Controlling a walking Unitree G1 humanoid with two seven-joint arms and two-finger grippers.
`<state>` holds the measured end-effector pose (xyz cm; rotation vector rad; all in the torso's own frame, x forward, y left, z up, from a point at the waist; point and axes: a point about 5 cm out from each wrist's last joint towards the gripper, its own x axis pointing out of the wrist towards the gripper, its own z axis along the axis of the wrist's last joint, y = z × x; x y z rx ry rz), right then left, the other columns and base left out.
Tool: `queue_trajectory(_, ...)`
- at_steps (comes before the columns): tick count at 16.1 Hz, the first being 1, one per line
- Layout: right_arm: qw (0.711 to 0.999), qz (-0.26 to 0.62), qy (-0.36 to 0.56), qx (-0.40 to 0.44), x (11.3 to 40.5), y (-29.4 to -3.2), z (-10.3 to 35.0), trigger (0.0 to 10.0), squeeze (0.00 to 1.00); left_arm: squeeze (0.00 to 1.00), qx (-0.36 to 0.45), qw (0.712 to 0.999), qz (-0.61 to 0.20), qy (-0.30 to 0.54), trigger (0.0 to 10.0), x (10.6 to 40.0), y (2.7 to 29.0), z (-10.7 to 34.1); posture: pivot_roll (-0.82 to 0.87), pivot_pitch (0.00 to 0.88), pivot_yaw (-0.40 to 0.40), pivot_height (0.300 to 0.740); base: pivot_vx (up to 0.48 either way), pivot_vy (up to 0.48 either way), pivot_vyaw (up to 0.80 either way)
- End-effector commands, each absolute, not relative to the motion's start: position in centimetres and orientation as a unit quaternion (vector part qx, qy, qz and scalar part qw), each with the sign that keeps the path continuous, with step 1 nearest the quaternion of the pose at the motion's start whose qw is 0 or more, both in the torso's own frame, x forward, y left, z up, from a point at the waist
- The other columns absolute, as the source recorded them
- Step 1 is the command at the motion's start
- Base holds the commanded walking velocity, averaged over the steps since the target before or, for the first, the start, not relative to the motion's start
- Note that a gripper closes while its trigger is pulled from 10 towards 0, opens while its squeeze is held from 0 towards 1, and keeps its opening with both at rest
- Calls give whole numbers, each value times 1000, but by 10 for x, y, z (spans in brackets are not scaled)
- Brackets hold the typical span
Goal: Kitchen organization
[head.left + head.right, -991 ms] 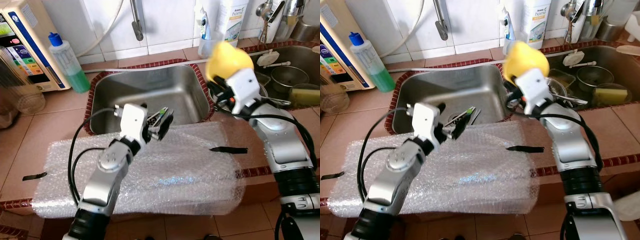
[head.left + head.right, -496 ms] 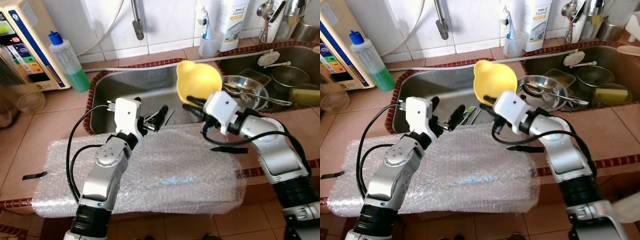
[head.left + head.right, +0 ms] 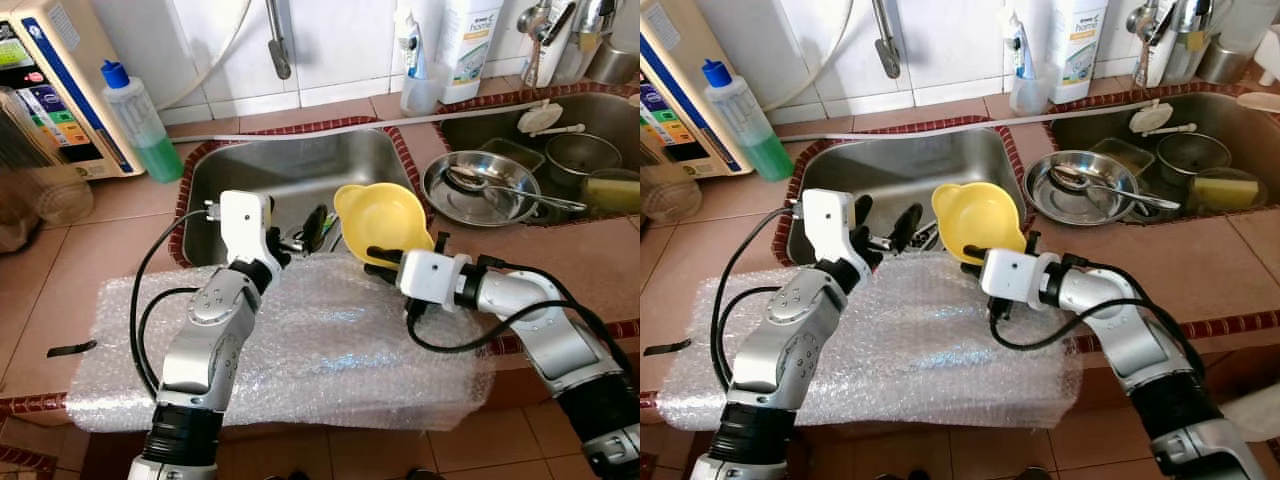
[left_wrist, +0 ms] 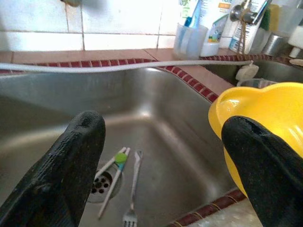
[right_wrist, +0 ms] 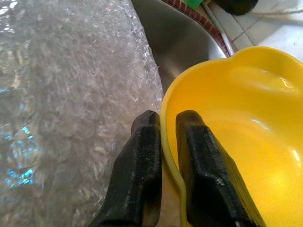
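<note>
We saw left gripper point(image 3: 300, 232) spread, empty, over the sink point(image 3: 230, 175) front rim | fork point(image 4: 133, 187) below it, lying front-to-back | yellow bowl point(image 3: 382, 212) just beside, over bubble wrap point(image 3: 330, 340) far edge | right gripper point(image 5: 163, 156) pinching its rim, nearer arm.

Left gripper point(image 4: 163, 165): both fingers cut off at the frame edge. Bowl point(image 4: 265, 118): far side beyond the frame, near rim partly behind a finger. Fork point(image 4: 132, 189) beside the bowl: tines cut off. Bottle labels point(image 3: 470, 40) behind the bowl: too small to read.
</note>
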<state>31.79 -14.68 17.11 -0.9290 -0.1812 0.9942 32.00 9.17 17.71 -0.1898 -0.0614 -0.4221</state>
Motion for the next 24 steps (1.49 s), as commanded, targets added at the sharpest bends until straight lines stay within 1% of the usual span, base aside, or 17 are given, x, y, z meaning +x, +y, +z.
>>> queue_trajectory(1,756,477,-76,-442,316,-144,165,0,0,0,-102,972,-210,-15,10000,320,93,173,-324,169,156,740,0,0,0)
queue_trajectory(2,747,477,-80,-456,317,-144,163,0,0,0,-114,969,-219,-7,10000,319,89,174,-323,169,157,740,0,0,0)
queue_trajectory(4,744,473,-83,-464,319,-145,163,0,0,0,-121,965,-234,4,10000,318,85,173,-322,169,157,740,0,0,0)
queue_trajectory(6,735,469,-87,-482,322,-148,164,0,0,0,-121,962,-244,17,10000,316,82,171,-322,168,157,740,0,0,0)
queue_trajectory(8,721,462,-97,-507,329,-149,167,0,0,0,-132,956,-259,30,10000,315,77,171,-324,168,158,740,0,0,0)
queue_trajectory(12,716,457,-118,-514,335,-144,174,0,0,0,-129,951,-277,44,10000,313,70,169,-326,168,156,740,0,0,0)
queue_trajectory(16,712,463,-157,-503,336,-127,182,0,0,0,-132,951,-276,45,10000,313,69,170,-327,169,157,740,0,0,0)
queue_trajectory(19,714,467,-181,-489,335,-114,187,0,0,0,-132,955,-262,37,10000,316,71,172,-324,167,154,740,0,0,0)
queue_trajectory(22,717,479,-204,-464,327,-96,187,0,0,0,-137,961,-238,22,10000,324,76,178,-322,167,153,740,0,0,0)
queue_trajectory(24,716,482,-205,-462,325,-94,186,0,0,0,-139,963,-232,14,10000,327,77,181,-322,167,153,740,0,0,0)
